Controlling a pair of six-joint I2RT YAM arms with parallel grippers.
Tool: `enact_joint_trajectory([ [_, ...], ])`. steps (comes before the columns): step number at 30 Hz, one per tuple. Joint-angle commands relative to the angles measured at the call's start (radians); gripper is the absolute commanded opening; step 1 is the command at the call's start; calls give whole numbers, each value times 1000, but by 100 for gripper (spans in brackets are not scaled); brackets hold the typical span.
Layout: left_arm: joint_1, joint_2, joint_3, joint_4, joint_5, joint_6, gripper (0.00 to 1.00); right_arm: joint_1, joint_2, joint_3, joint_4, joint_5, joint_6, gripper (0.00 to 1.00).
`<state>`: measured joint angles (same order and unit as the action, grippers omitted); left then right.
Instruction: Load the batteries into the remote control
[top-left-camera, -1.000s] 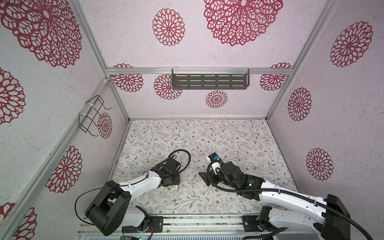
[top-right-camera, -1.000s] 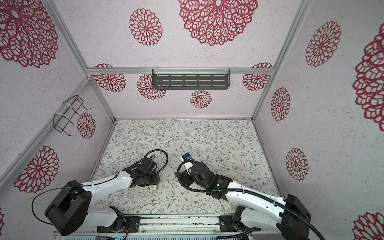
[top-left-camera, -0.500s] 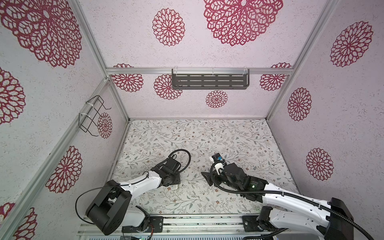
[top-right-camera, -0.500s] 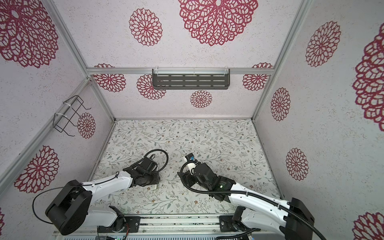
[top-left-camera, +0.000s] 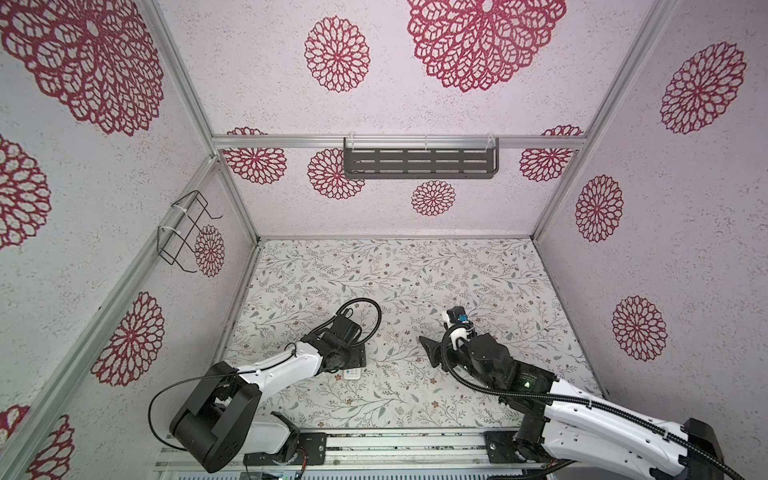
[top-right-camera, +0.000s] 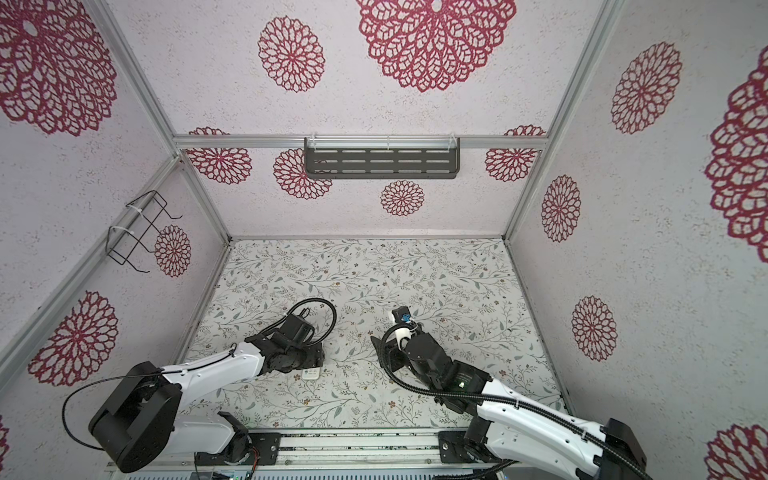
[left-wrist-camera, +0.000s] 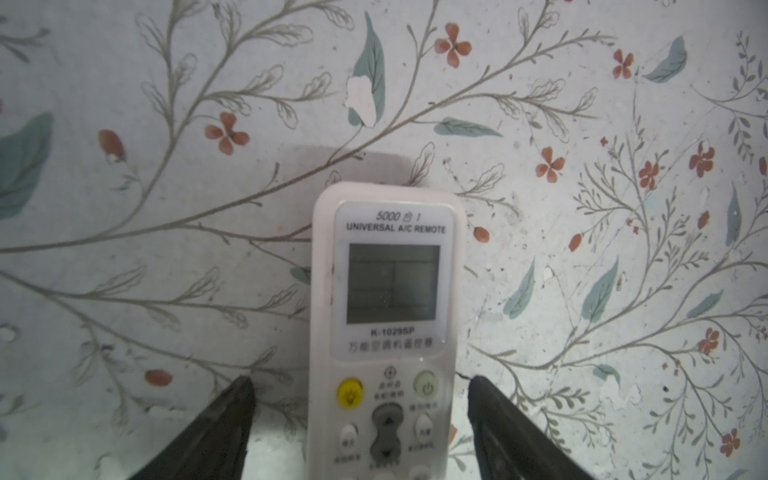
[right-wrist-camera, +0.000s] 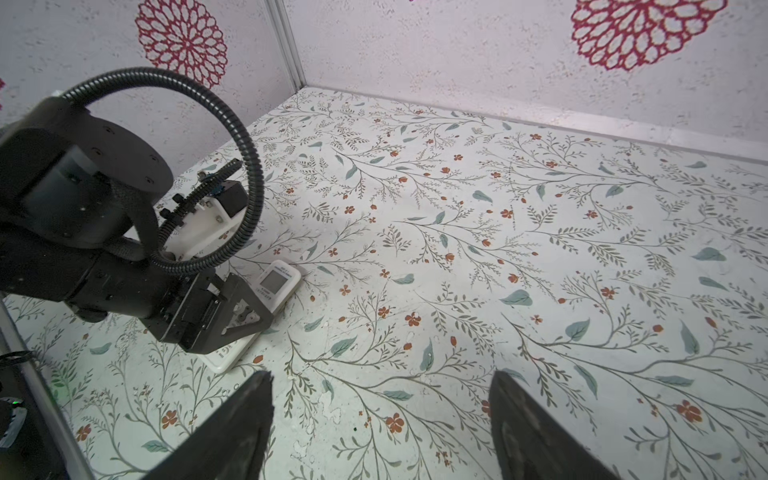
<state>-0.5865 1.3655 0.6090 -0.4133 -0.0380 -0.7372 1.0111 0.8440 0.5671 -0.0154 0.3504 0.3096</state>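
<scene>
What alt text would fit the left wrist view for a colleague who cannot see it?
The open left gripper straddles the button end of the remote control, one dark finger on each side, neither visibly touching it. The remote lies face up on the floral tabletop, grey screen end pointing away from the gripper.

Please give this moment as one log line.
left gripper: open, astride remote | remote: face up | right gripper: open, empty | batteries: unseen

Grey slotted shelf (top-left-camera: 419, 163), wire basket (top-left-camera: 181, 231) (both wall-mounted)
</scene>
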Motion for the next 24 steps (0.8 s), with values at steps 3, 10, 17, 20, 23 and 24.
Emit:
enact_joint_trajectory([
  [3,-1,-41,45,-56,-12,13,97,-15,8,40,-153,185,-75,98],
  [10,16,-74,79,-90,-51,24,97,-65,4,26,-222,325,-130,99],
  [17,57,-94,131,-50,-182,12,97,-208,-109,-117,-49,396,-193,99],
  [20,83,-127,145,-4,-207,50,97,-285,-180,-220,90,435,-231,99],
  [23,96,-196,107,66,-367,9,97,-380,-255,-324,205,442,-216,99],
  [24,100,-214,94,74,-434,-9,97,-413,-279,-359,250,434,-209,99],
])
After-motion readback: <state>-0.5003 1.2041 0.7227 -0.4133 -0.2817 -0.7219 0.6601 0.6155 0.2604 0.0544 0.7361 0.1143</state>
